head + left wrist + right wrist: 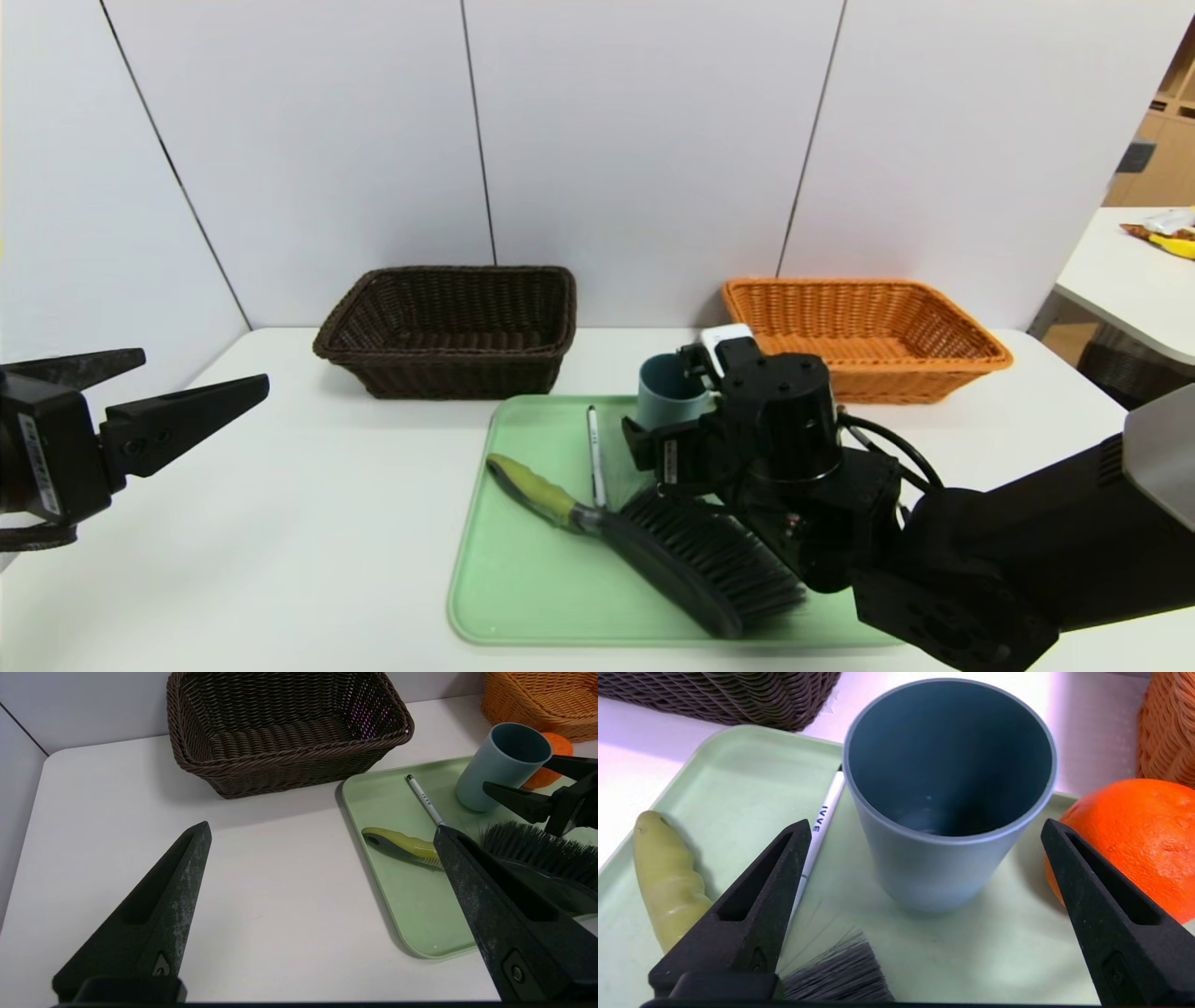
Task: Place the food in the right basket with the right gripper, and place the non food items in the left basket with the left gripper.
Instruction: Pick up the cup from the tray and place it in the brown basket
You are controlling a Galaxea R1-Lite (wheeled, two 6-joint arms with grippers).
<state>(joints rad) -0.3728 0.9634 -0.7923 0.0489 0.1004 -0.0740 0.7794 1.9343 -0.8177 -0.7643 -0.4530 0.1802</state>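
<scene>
Orange (1134, 844) = the only food on the tray. It sits on the green tray (523, 579) at its far right corner, just beside the blue-grey cup (945, 798), close to the orange basket (868, 327). In the head view the right arm hides it.

Right gripper (924, 896) hovers low over the tray with jaws spread wide, nothing held. It is lined up on the cup, not the fruit: the orange lies outside one finger, right beside it. To do this step well, judged from here: shift the gripper toward the orange-basket side until the fruit centres between the fingers, keep clear of the cup so it doesn't tip, close around the widest part of the round body, lift straight, then carry to the orange basket. Round skin may slip, so grip at mid height.

Left gripper (177, 411) is parked off to the left above the table, jaws wide apart, empty.

Non-food on the tray: white pen (594, 453), brush (653, 537) with a yellow-green handle and dark bristles, and the cup. All belong in the dark brown basket (448, 331), which looks empty.

White table (280, 560), grey wall panels behind. Second white table far right with packets on it.
</scene>
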